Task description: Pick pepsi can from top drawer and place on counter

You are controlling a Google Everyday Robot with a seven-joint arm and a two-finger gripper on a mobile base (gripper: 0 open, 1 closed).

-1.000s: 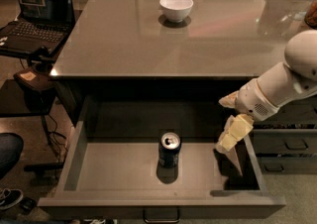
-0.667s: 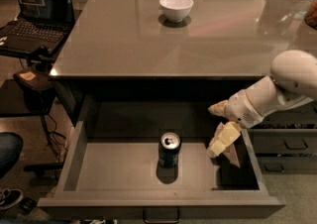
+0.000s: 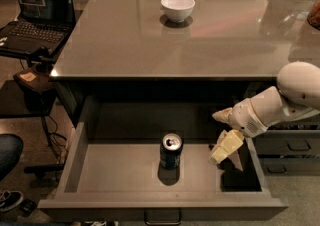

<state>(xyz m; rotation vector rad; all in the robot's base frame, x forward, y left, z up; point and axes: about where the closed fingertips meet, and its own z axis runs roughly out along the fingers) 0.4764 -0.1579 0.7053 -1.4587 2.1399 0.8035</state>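
Note:
The pepsi can (image 3: 171, 151) stands upright in the middle of the open top drawer (image 3: 115, 172), silver top up. My gripper (image 3: 214, 138) comes in from the right on a white arm and hangs inside the drawer, to the right of the can and apart from it. Its two cream fingers (image 3: 226, 146) are spread open and hold nothing. The counter (image 3: 130, 40) spreads out above and behind the drawer.
A white bowl (image 3: 177, 7) sits at the counter's far middle. A laptop (image 3: 36, 7) is on a small dark side table at the left. Narrower dark drawers (image 3: 292, 146) are at the right, beside the open drawer. A shoe and a knee show at the lower left.
My gripper has moved left inside the drawer, closer to the can. The can has not moved.

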